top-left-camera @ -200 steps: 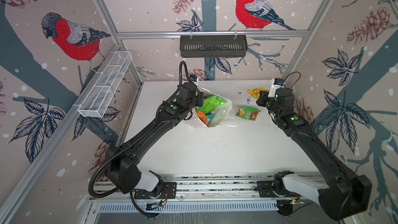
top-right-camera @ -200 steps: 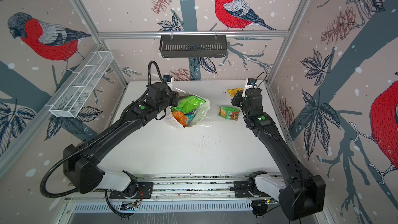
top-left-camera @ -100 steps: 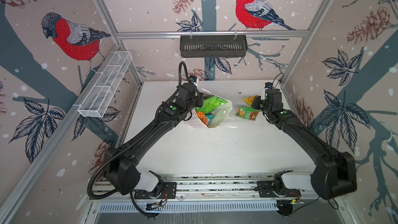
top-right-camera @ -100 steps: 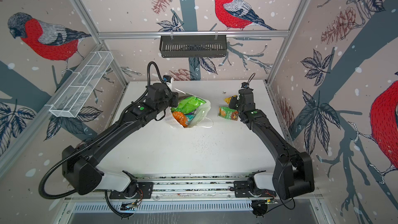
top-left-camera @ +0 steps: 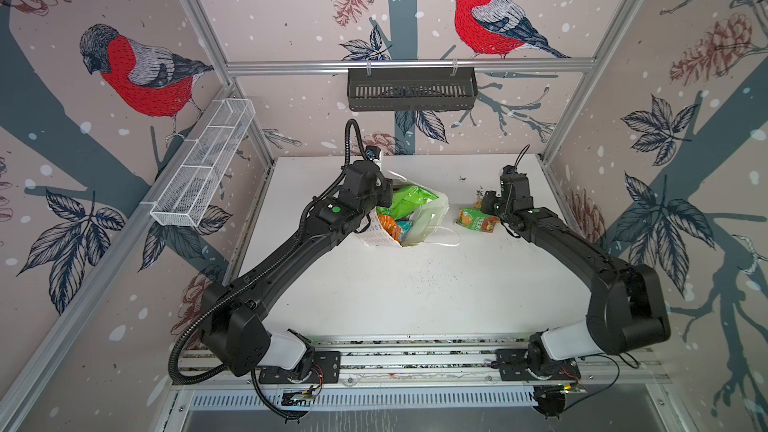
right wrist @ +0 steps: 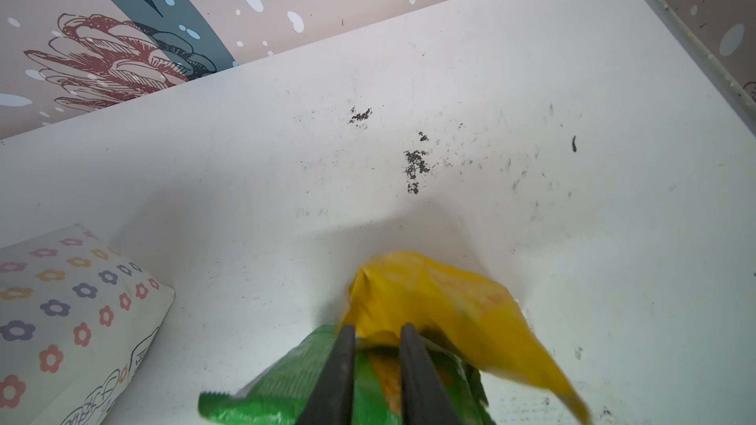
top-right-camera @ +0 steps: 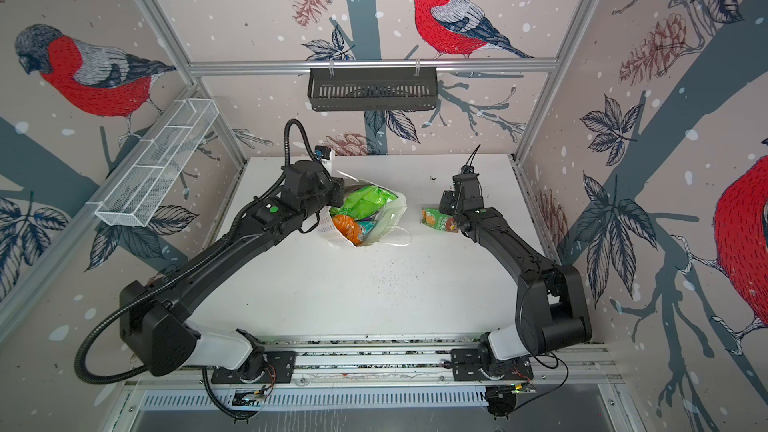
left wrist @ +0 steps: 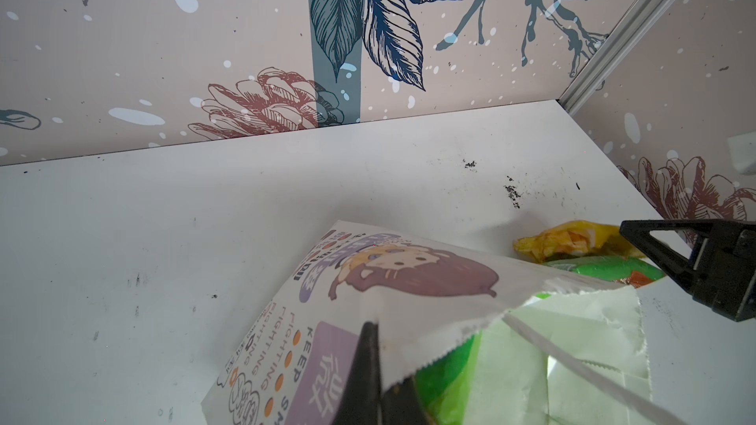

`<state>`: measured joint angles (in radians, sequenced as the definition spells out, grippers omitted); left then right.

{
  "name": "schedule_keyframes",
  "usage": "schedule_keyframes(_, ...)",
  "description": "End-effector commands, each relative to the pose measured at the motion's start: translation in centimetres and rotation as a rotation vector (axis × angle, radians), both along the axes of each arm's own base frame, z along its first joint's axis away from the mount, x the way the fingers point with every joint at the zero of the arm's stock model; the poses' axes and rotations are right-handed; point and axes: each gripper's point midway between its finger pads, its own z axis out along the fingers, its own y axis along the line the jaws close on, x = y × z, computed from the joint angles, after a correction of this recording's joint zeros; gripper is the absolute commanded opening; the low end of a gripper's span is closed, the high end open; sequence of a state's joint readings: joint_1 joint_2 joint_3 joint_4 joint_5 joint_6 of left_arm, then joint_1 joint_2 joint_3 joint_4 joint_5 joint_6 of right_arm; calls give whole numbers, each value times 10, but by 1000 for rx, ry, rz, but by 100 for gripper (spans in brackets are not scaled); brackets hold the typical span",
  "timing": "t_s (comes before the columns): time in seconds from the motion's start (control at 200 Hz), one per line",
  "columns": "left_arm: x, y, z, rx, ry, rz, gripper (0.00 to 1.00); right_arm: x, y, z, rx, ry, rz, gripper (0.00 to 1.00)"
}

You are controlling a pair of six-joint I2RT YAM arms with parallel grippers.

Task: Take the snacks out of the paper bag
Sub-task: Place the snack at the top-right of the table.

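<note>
The paper bag is showing "KEEP" and "FIGHTING" beside orange dots, with a white Chinese character on its lilac panel; the green packet is carrying print too small to read.

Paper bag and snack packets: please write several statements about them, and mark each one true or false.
1. The left gripper is shut on the rim of the white printed paper bag. True.
2. The bag is empty. False: a large green crinkly packet and an orange packet show in its mouth.
3. A green-and-orange plastic packet lies on the white table, outside the bag. True.
4. The yellow plastic packet is inside the bag. False: it is outside, at the tips of the right gripper.
</note>
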<state>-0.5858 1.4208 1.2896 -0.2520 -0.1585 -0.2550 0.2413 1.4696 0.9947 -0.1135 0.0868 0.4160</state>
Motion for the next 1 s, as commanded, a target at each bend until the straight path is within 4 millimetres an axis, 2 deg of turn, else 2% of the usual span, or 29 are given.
schedule_keyframes(0.0, 2, -7, 14, -47, -45, -12, 0, 1, 2, 5, 19, -8, 2, 32)
schedule_keyframes(0.07, 2, -7, 15, -48, -46, -13, 0, 0, 2, 8, 24, -15, 5, 40)
schedule_keyframes(0.13, 2, -7, 14, -48, -45, -13, 0, -2, 2, 11, 25, -19, 5, 56)
schedule_keyframes(0.19, 2, -7, 15, -49, -46, -13, 0, -4, 2, 16, 31, -30, 5, 66)
schedule_keyframes(0.3, 2, -7, 15, -48, -48, -13, 0, -9, 3, 31, 48, -57, 12, 74)
schedule_keyframes(0.405, 2, -7, 15, -49, -47, -13, 0, -18, 12, 51, 89, -99, 54, 80)
schedule_keyframes(0.52, 2, -7, 15, -48, -49, -9, 0, -32, 34, 76, 153, -162, 163, 83)
schedule_keyframes(0.555, 3, -6, 15, -48, -50, -8, 0, -40, 41, 94, 183, -211, 202, 83)
schedule_keyframes(0.816, 6, -11, 9, -44, -42, -17, 0, -93, 98, 156, 283, -370, 462, 83)
schedule_keyframes(0.916, 7, -12, 8, -48, -40, -21, 0, -111, 118, 172, 325, -405, 553, 83)
schedule_keyframes(0.996, 7, -12, 9, -50, -42, -22, 0, -121, 132, 177, 354, -422, 604, 81)
